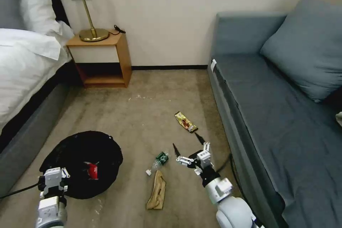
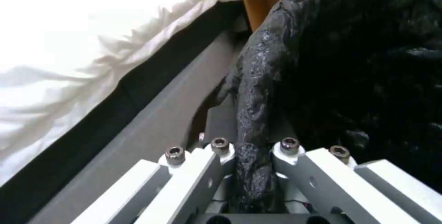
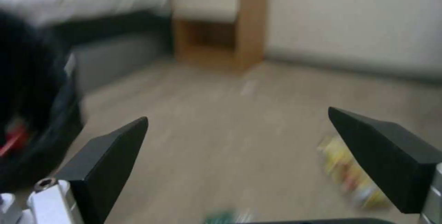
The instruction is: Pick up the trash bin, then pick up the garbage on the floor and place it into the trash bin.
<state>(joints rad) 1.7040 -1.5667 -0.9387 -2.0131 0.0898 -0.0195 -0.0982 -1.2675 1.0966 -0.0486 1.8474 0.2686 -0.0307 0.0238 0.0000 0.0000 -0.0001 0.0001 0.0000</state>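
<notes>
Left gripper (image 1: 53,181) pinched on trash bin (image 1: 82,164) rim; right gripper (image 1: 188,142) spread wide above the carpet.

Landmark is the bin: round, wide, lined with crinkly glossy black plastic bag (image 2: 322,61), sitting low over the beige short-pile carpet (image 1: 142,114) just beside the grey bed base (image 1: 25,142). Inside it lies a red-and-white snack packet (image 1: 92,170). Left wrist view shows the metal linkage closed tight on a bunched fold of the bag. To the right of the bin, a flattened brown paper bag (image 1: 157,190), elongated and creased; just beyond it a small clear bottle (image 1: 159,160) with green label, on its side. Farther right and back, a shiny yellow-brown candy wrapper (image 1: 186,122), flat strip. Right gripper's black pointed fingers (image 3: 110,155) stand well apart, hovering between bottle and wrapper.
</notes>
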